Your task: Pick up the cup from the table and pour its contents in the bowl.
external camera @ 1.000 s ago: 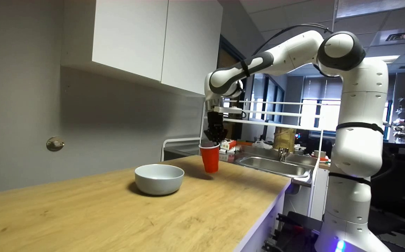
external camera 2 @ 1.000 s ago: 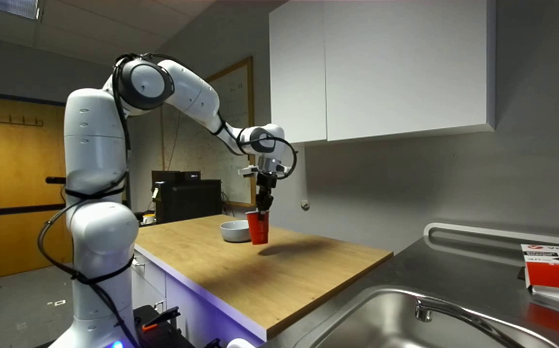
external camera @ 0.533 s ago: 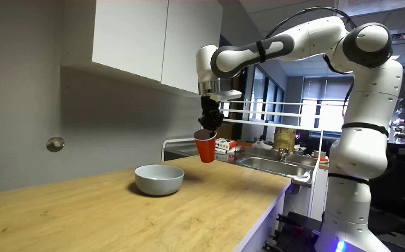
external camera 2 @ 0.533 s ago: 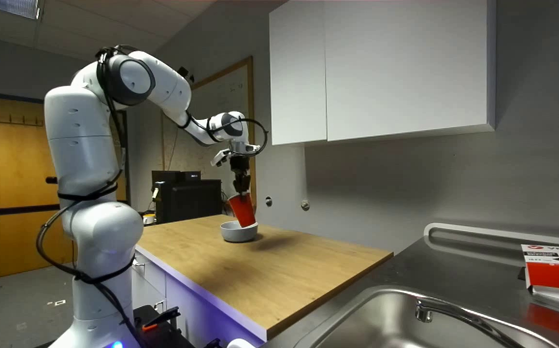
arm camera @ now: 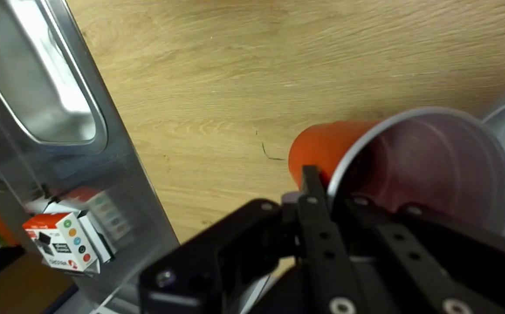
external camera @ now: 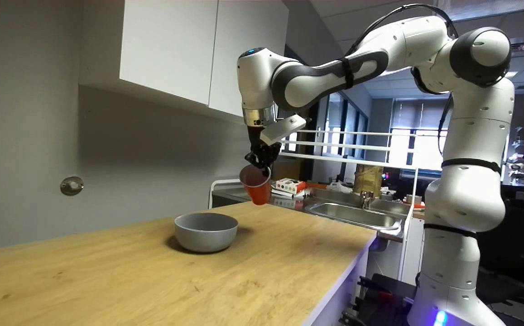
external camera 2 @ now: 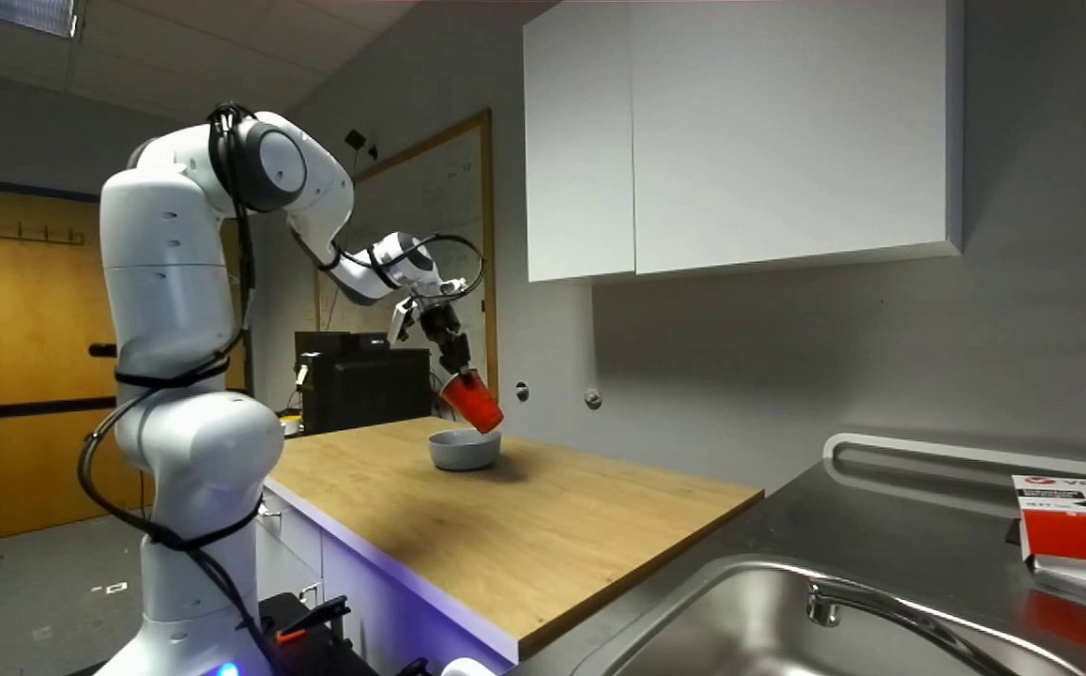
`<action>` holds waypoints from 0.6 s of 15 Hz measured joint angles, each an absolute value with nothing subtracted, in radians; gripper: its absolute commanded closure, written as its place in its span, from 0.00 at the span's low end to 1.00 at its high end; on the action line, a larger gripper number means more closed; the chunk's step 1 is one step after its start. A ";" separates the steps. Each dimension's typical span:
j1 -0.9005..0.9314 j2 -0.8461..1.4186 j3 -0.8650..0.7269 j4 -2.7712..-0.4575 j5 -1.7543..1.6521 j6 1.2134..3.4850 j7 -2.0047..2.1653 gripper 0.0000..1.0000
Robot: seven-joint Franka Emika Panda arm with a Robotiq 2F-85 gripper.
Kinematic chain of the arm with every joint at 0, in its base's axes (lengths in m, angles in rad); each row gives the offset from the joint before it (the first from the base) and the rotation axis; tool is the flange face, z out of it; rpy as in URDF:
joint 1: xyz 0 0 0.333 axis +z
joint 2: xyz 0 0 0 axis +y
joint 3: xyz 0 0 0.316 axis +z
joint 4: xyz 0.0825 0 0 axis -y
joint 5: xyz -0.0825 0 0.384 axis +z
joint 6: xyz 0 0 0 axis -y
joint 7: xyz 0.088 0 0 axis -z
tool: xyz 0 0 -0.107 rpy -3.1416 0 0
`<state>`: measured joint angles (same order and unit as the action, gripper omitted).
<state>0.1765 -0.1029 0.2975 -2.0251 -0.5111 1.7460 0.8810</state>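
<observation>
- A grey wall (external camera: pixel 17 127) backs the scene in both exterior views, with white cabinets (external camera 2: pixel 787 122) hung on it and cut off by the top edge.
- The table (external camera: pixel 108 280), light wood with visible grain, spreads below; the robot arm (external camera: pixel 465 199) stands beside its front edge and bends out over it.
- At the table's end a steel counter (external camera 2: pixel 890 535) adjoins, with a sink (external camera 2: pixel 758 610) set into it, a curved faucet (external camera 2: pixel 909 617) over the basin and a red-and-white box (arm camera: pixel 62 240) near it.
- The bowl (external camera: pixel 205 240), pale grey-blue, stands upright on the table.
- The gripper (arm camera: pixel 331 188) pinches the cup (external camera: pixel 257 189) at its rim, the wall caught between a finger outside and a finger inside.
- The red cup is held up off the table, just below the gripper and near the bowl, tilted over with its mouth turned to the bowl's side and its base pointing away and down.
- Whether the mouth reaches over the bowl cannot be told.
- In the wrist view the cup covers part of the bowl, and the right edge cuts off more.
- The contents cannot be made out: the cup's inner bottom is dark and partly behind a finger.
</observation>
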 measured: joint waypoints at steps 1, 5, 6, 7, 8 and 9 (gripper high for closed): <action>0.187 -0.086 0.306 -2.017 -0.541 1.739 0.904 0.94; 0.249 0.003 0.333 -1.943 -0.650 1.678 0.974 0.94; 0.270 0.030 0.336 -1.917 -0.678 1.658 0.987 0.94; 0.292 0.057 0.339 -1.890 -0.713 1.638 1.002 0.94; 0.313 0.084 0.341 -1.865 -0.751 1.620 1.018 0.94; 0.335 0.111 0.342 -1.841 -0.793 1.604 1.035 0.94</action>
<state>0.3350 0.1106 0.3416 -1.8409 -0.7931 1.6036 1.0350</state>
